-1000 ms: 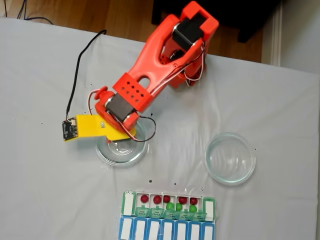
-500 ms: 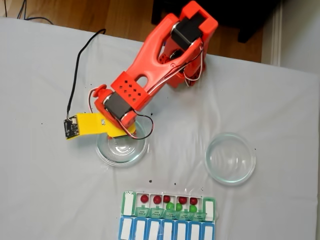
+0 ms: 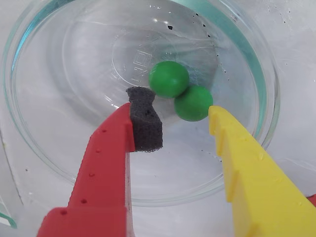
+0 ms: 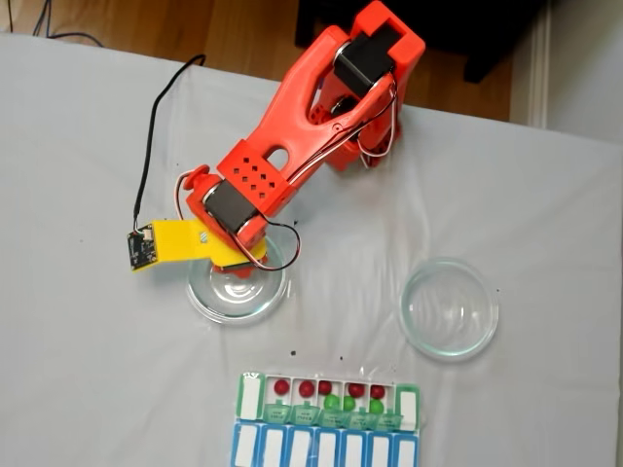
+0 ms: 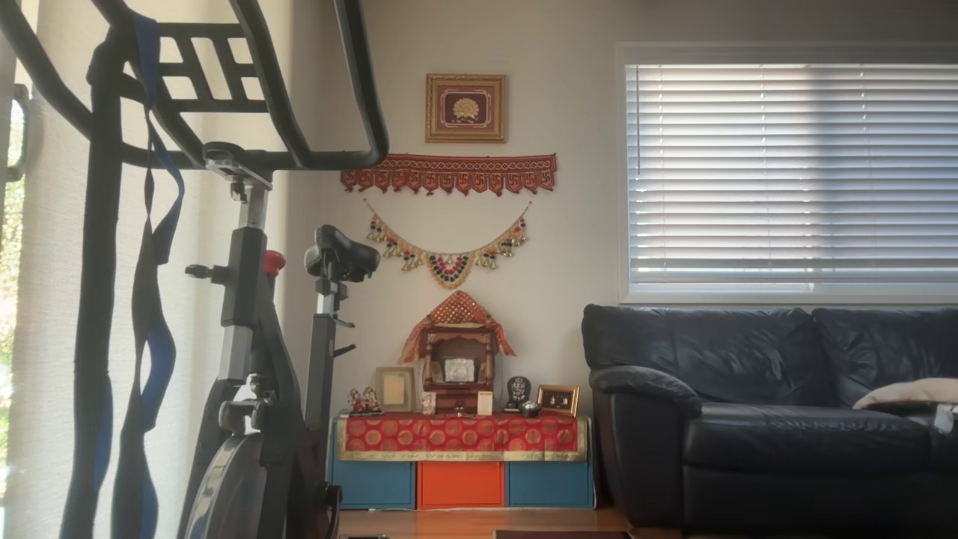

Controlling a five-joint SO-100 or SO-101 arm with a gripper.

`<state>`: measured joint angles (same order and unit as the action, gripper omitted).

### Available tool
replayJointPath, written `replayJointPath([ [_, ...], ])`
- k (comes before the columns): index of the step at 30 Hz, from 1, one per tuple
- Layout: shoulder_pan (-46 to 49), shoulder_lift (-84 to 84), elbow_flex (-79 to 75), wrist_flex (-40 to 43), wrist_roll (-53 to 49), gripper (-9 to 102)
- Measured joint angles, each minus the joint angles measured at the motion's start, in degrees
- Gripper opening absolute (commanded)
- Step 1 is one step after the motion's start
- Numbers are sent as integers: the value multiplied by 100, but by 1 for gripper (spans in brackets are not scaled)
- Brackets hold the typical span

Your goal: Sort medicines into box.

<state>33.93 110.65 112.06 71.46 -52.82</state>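
Note:
In the wrist view two bright green medicines point(image 3: 169, 79) point(image 3: 193, 102) lie touching in a round clear glass dish point(image 3: 44, 148). My gripper point(image 3: 174, 109) hangs open just above them. Its red finger with the black foam pad point(image 3: 143, 118) is left of the balls, and the yellow finger point(image 3: 222, 133) is right of the nearer ball. In the fixed view the orange arm point(image 4: 292, 136) reaches over that left dish point(image 4: 209, 302) and hides the balls. The box point(image 4: 249, 397) lies at the table's front, holding several dark red medicines point(image 4: 306, 388) and three green ones point(image 4: 348, 402).
A second, empty glass dish point(image 4: 449, 308) stands to the right. A blue-lidded organiser row point(image 4: 326, 449) lies directly in front of the box. A black cable point(image 4: 151, 136) runs to the wrist camera board point(image 4: 141, 250). The other view shows a room with an exercise bike point(image 5: 254, 359) and a sofa point(image 5: 771, 419).
The wrist has shifted slightly up and to the right over the left dish. Dishes, box and medicines in the box have not moved.

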Motion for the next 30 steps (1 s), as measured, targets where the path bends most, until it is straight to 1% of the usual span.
replayJointPath([
  [6, 0, 0, 0, 0, 0, 21],
  [15, 0, 0, 193, -404, 0, 20],
  [30, -9, 0, 439, -712, 26, 18],
])
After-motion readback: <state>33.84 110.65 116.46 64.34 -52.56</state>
